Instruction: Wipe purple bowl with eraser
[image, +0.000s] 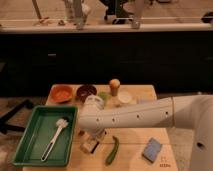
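Purple bowl (86, 91) sits mid-frame on the wooden surface (135, 150), dark cabinets (125, 55) behind, claw (93, 137) pinched together right at the eraser (89, 146).

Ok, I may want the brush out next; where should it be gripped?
Probably mid-handle on the brush, from straight above, jaws across it: it lies flat in the green tray, handle slanting toward the near edge. The gripper, shut, is lifting the eraser beside the tray.

Two bowls (86, 92) (62, 93), one brush (55, 138), one sponge (152, 149), one eraser (89, 146), one claw (95, 135) above it
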